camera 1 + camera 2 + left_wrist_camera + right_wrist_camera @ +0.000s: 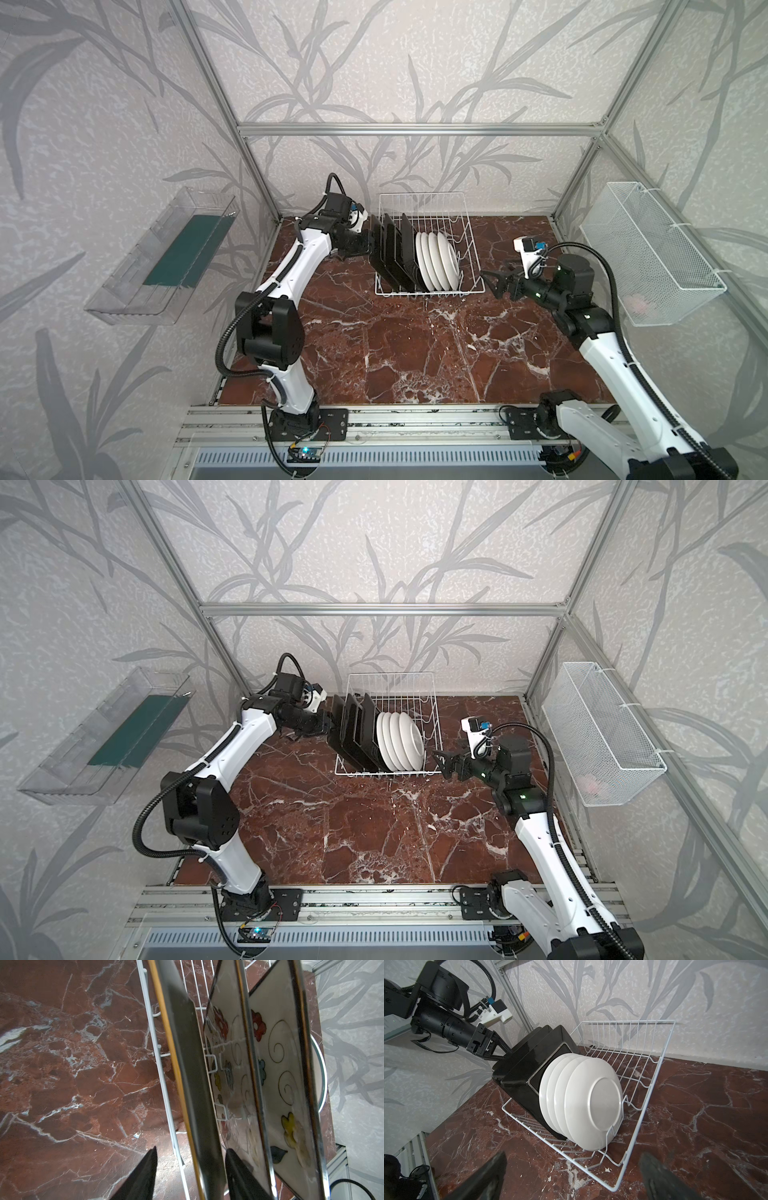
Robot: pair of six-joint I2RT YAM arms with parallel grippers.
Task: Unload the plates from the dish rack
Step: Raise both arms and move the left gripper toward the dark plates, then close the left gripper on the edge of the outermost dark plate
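Counted 1 white wire dish rack (pixel 419 208) w/ 7 plates total in it: 3 sq. black-backed plates (pixel 388 249) & 4 round white plates (pixel 436 262), same nos. in the right wrist view. The left wrist view also gave 3 sq. ones, 1 showing its black back & 2 their flowered cream faces, plus just 1 round rim behind. There were also 1 clear tray (pixel 124 291), 1 white mesh basket (pixel 652 257) & 2 robot arms, i.e. left arm (pixel 286 270) & right arm (pixel 615 365).
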